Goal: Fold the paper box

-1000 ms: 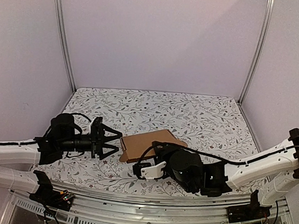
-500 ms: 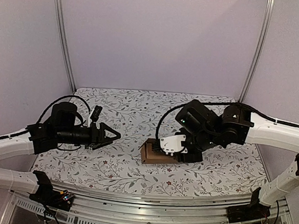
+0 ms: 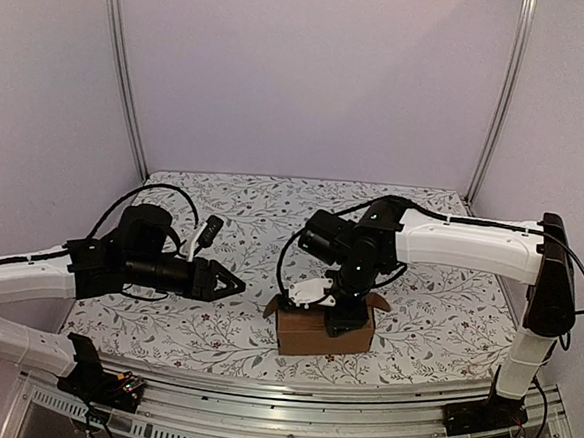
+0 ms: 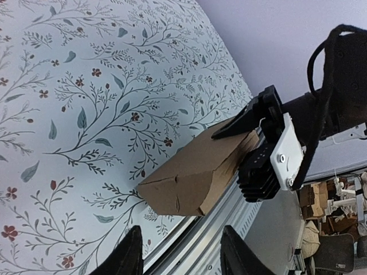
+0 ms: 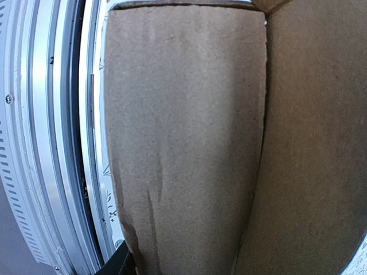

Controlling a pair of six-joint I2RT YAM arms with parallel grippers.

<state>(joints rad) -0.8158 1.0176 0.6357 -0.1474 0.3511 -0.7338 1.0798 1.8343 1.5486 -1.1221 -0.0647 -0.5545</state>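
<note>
Two things have changed in the last second. The paper box [image 3: 309, 335], which was held tilted near the middle of the counter [image 3: 273, 208], now stands as a squat block at the counter's near edge, just behind the metal rail [image 3: 260, 387]. The right hand [image 3: 341, 319], which already held the box higher up, has turned and lowered it. Its fingers appear to straddle the box's right end and grip the cardboard, and the wrist view there shows mostly brown panel. The left hand [image 3: 233, 285] has drawn its fingers closer together. They remain apart with nothing between them, and they point at the box's left end from well apart.

I judge that the walls are raised and the main shaping is done, so closing the top is what remains. Two small flaps [image 3: 270, 306] still stick out at the upper corners, one on each side.

The box is the only container here. The right hand covers its opening, so I cannot tell what is inside. No contents show in any view.
</note>
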